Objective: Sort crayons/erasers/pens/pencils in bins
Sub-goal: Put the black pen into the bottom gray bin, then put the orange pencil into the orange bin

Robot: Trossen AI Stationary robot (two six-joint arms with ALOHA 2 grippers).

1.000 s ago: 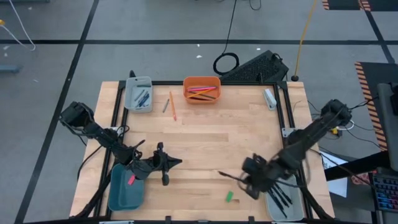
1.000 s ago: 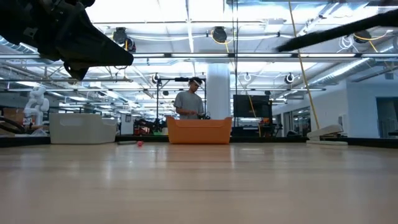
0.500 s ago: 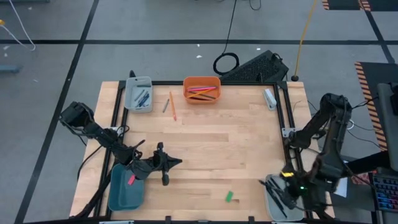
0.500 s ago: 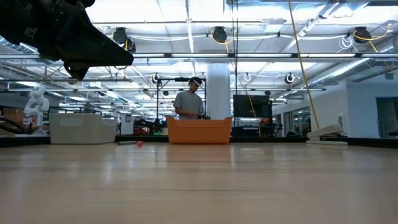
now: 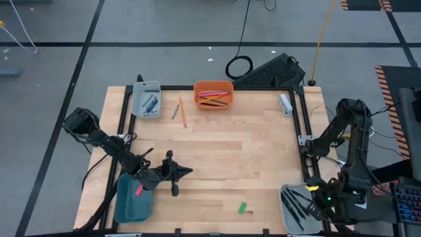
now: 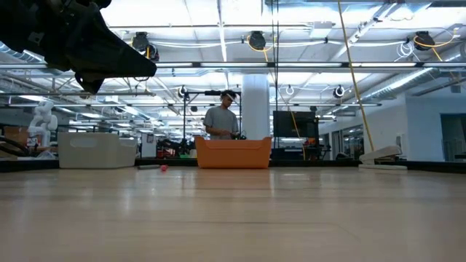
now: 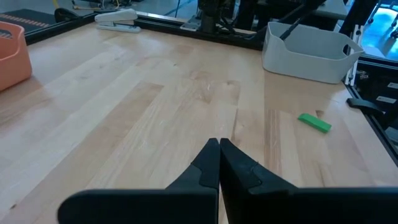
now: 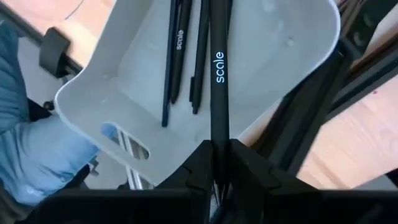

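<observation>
Right tool [image 8: 219, 163], having swung from mid-desk, is now hanging clamped on a pen [image 8: 218, 81] over the grey bin [image 8: 292, 50], drop pending.

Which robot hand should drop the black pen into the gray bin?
The right hand. It is shut on a black pen and hangs right over the gray bin that already has pens in it. The left hand is shut, holds nothing, and sits far across the table by the teal bin.

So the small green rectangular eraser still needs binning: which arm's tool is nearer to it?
Roughly equal; the left looks slightly nearer. The left tool sits up-left of the small green rectangular eraser; the right tool, gripping a black pen, hangs over the grey bin to its right.
</observation>
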